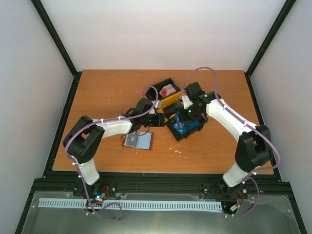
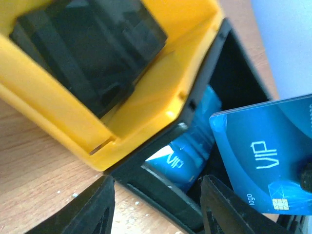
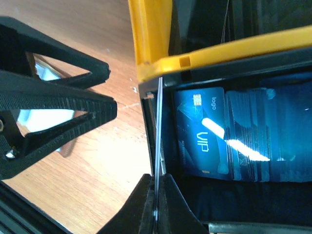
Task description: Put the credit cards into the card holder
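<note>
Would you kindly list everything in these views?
Three-compartment plastic tray: one, black and yellow, table centre.
Stacked plastic credit cards: number unclear, blue, tray's near black compartment.
Lifted credit card: one, blue, over that compartment.
Folding card holder: one, grey-blue inside, open beside tray.
Dark block: one, black, yellow compartment.
Small item: one, red and white, far compartment.
Wooden table: one, brown.
Left gripper: one, black, open at tray.
Right gripper: one, black, shut on lifted card.

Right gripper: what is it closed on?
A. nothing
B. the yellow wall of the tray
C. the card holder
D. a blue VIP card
D: the right gripper pinches a blue VIP card, which the right wrist view shows edge-on between its fingertips. The card holder lies apart on the table.
</note>
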Controlling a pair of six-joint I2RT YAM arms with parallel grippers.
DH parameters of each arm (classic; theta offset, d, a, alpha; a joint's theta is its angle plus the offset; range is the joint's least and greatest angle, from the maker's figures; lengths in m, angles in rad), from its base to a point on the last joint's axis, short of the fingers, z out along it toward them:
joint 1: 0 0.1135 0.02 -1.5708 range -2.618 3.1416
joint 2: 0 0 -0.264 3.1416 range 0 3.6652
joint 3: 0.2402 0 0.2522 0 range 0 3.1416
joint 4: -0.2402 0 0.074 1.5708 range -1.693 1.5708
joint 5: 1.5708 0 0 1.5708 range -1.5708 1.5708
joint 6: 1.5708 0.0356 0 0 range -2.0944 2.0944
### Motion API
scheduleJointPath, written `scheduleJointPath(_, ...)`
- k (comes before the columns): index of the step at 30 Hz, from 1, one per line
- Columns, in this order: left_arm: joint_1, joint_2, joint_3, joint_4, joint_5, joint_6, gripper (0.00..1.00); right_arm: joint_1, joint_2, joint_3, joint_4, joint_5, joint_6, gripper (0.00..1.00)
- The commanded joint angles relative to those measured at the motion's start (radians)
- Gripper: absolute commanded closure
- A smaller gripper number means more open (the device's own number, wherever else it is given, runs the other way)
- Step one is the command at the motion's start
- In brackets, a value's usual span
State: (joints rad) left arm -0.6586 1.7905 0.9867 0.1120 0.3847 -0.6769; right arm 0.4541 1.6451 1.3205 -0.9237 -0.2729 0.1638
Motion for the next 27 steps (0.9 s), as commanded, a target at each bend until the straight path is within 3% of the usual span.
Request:
scheduleJointPath(1,-0.004,-0.083,0.015,-0.019,-0.036,0.008,0.48,-0.035,-0.085,0.003,0.045,-0.041,0.044,0.97)
scheduleJointPath(6,0.014,-0.144,0.054,-0.021,0.027,-0.033,0.36,-0.123,-0.148,-0.015,0.147,-0.205,0.08,0.97)
scheduleJointPath(9,0.053,-0.166,0.092,0.011,0.127,-0.07,0.24,-0.177,-0.182,-0.024,0.211,-0.319,0.121,0.97)
scheduleJointPath(15,0.075,-0.167,0.193,0.027,0.243,-0.132,0.07,-0.249,-0.218,-0.019,0.285,-0.515,0.275,0.97)
scheduleJointPath(19,0.081,-0.134,0.25,0.041,0.329,-0.192,0.07,-0.267,-0.242,-0.048,0.35,-0.615,0.41,0.97)
scheduleJointPath(22,0.087,-0.108,0.274,0.075,0.39,-0.261,0.12,-0.28,-0.252,-0.067,0.386,-0.691,0.461,0.97)
scheduleJointPath(27,0.091,-0.079,0.273,0.19,0.474,-0.383,0.36,-0.3,-0.254,-0.072,0.403,-0.738,0.468,0.97)
